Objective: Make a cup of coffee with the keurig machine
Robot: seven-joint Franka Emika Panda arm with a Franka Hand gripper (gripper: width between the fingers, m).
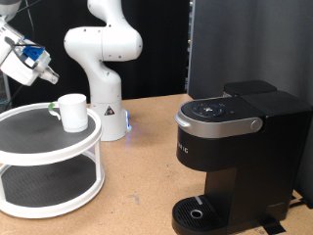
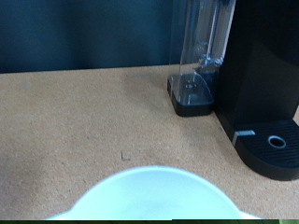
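At the exterior view's upper left the gripper (image 1: 46,75) hangs above the rim of a white two-tier round stand (image 1: 49,132), and I cannot tell how wide its fingers are set. Just below it and toward the exterior view's right, the cup (image 1: 71,111) stands upright on the stand's top shelf; its white rim (image 2: 154,194) shows close in the wrist view. Well apart, far toward the exterior view's right and lower, the keurig machine (image 1: 240,147) sits on the brown table (image 1: 137,186), lid closed, drip tray bare.
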